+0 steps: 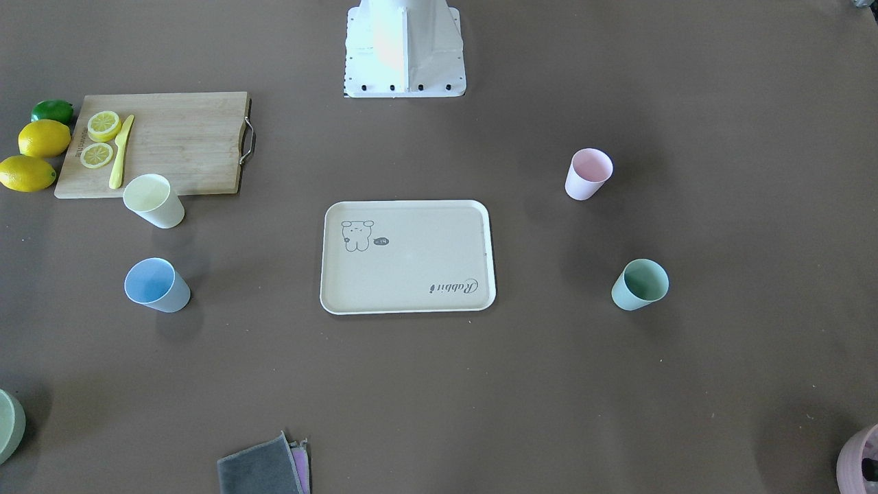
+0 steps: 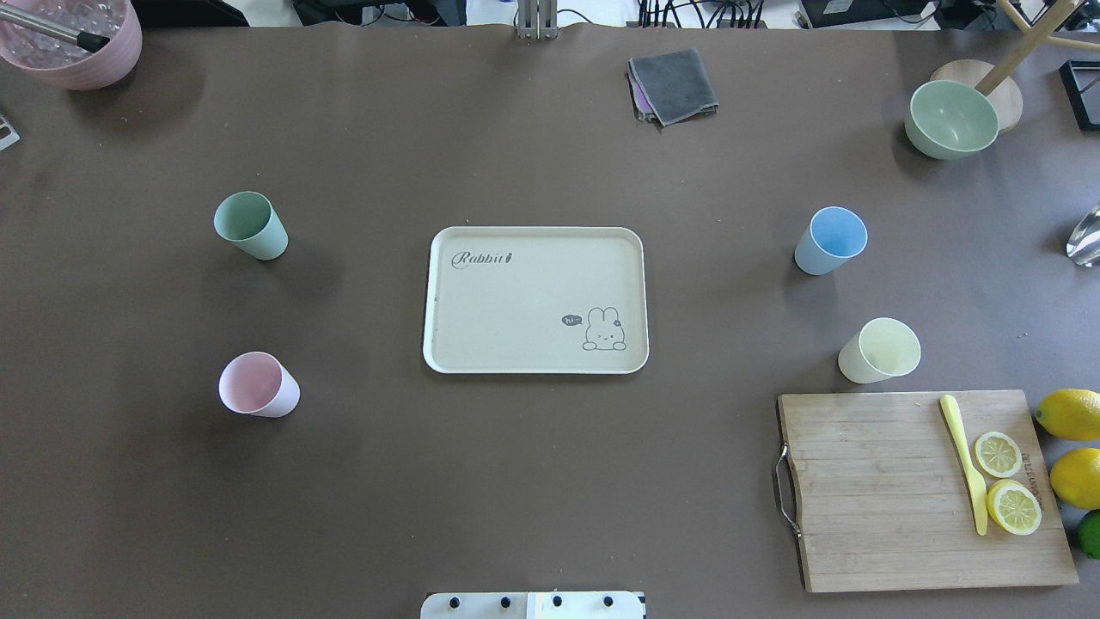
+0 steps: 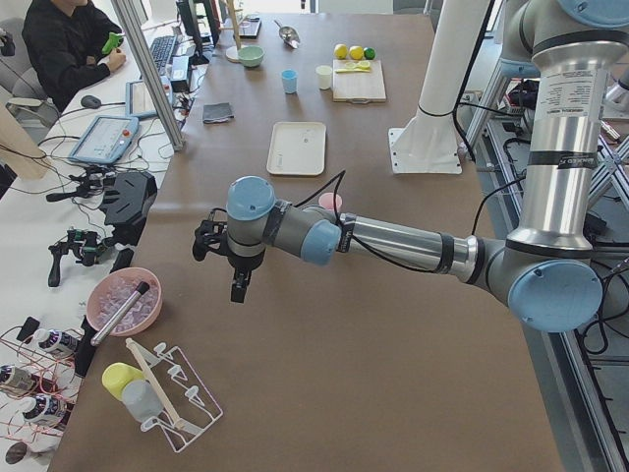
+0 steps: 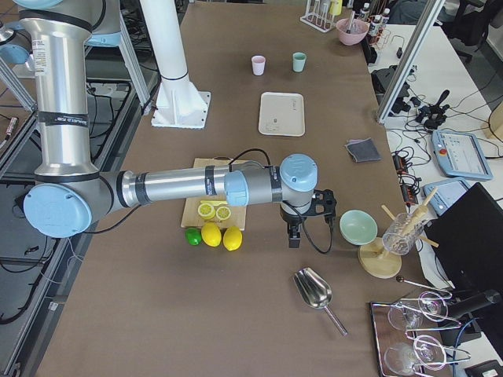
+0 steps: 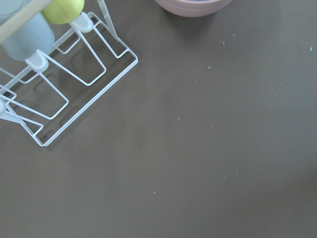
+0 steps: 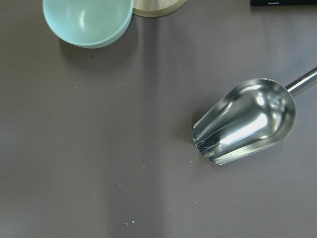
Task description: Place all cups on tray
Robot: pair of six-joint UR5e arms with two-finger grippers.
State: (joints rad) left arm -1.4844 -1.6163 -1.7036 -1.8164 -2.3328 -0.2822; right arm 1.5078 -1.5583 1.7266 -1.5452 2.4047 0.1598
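The cream tray (image 2: pixel 516 301) lies empty at the table's middle; it also shows in the front view (image 1: pixel 411 274). All cups stand upright on the table, apart from it. The mint green cup (image 2: pixel 250 225) and the pink cup (image 2: pixel 258 384) stand to its left. The blue cup (image 2: pixel 830 240) and the yellow cup (image 2: pixel 879 350) stand to its right. My left gripper (image 3: pixel 239 291) hangs over the table's left end, far from the cups. My right gripper (image 4: pixel 295 238) hangs over the right end, beside the lemons. I cannot tell whether either is open or shut.
A wooden cutting board (image 2: pixel 876 507) with lemon slices and a yellow knife lies near the yellow cup, with lemons (image 2: pixel 1070 414) beside it. A sage bowl (image 2: pixel 951 118), a grey cloth (image 2: pixel 673 84) and a mauve pot (image 2: pixel 73 39) stand at the far edge. A metal scoop (image 6: pixel 245 121) and a wire rack (image 5: pixel 64 84) lie at the ends.
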